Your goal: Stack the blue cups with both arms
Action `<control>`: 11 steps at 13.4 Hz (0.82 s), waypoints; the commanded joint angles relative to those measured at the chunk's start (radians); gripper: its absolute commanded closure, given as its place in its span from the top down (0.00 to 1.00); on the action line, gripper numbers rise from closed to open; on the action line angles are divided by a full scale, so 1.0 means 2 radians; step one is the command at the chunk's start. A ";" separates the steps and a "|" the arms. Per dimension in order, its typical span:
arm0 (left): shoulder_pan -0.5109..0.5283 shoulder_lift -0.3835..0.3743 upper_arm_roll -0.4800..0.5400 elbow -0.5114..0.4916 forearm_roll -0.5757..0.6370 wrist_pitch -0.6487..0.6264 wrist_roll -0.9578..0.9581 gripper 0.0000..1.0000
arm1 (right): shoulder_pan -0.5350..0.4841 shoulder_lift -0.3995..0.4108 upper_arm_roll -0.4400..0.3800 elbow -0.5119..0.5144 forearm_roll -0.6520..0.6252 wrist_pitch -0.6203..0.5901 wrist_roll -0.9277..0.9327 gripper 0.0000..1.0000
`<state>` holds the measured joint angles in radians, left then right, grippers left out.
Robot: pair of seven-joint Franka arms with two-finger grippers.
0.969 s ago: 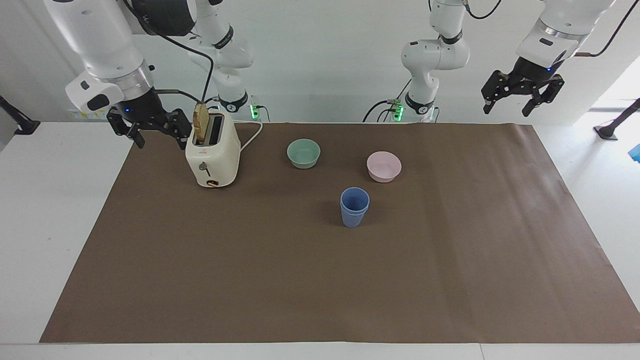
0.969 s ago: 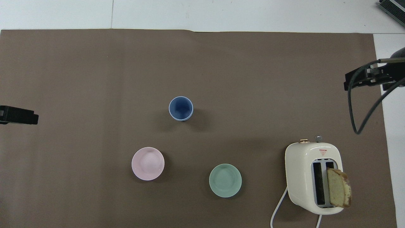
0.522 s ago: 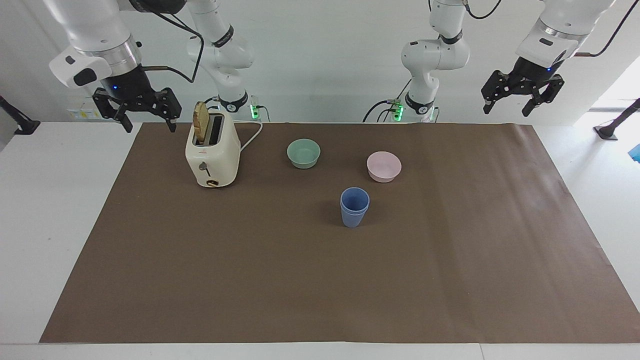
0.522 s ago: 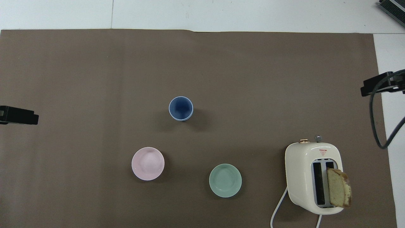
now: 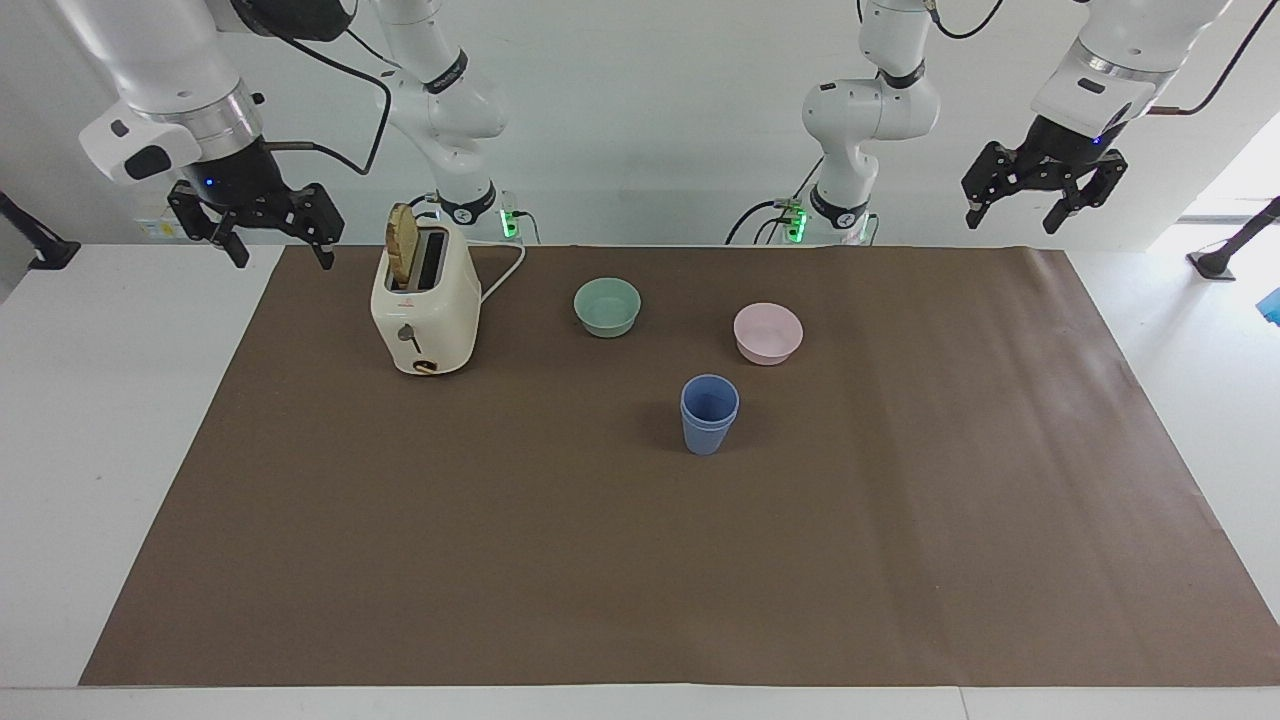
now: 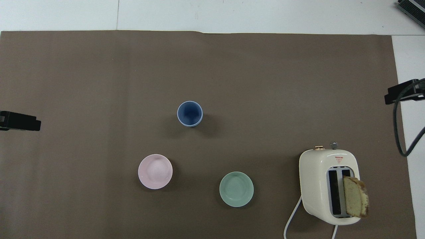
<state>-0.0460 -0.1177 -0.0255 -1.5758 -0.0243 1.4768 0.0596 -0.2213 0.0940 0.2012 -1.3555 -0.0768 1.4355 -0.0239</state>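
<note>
1. The job looks pretty much done: the blue cups (image 5: 709, 414) are seen nested one inside the other, upright, around the middle of the brown paper (image 5: 640, 560), farther from the robots than both bowls.
2. Nothing is being held. The left claw (image 5: 1044, 190) is parked up in the air over the left arm's end of the surface (image 5: 1180, 300), fingers spread and empty.
3. The right claw (image 5: 257, 222) is hung over the right arm's end, beside the toaster (image 5: 425, 305), also spread with nothing in it.
4. Nothing seems left, judging by how things sit, beyond maybe parking the arms.
5. Elsewhere on the paper: a pink bowl (image 5: 767, 332), a green bowl (image 5: 607, 306), and a slice of bread (image 5: 402, 246) stuck up out of the toaster.
6. The surface itself is white, backed by a plain white wall (image 5: 650, 100).
</note>
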 commanded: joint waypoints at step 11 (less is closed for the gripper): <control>0.002 -0.011 0.000 -0.013 -0.006 0.003 -0.004 1.00 | -0.008 -0.036 0.003 -0.062 0.007 0.051 0.013 1.00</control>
<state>-0.0460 -0.1177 -0.0255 -1.5758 -0.0243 1.4768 0.0596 -0.2220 0.0512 0.2010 -1.4413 -0.0763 1.5118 -0.0102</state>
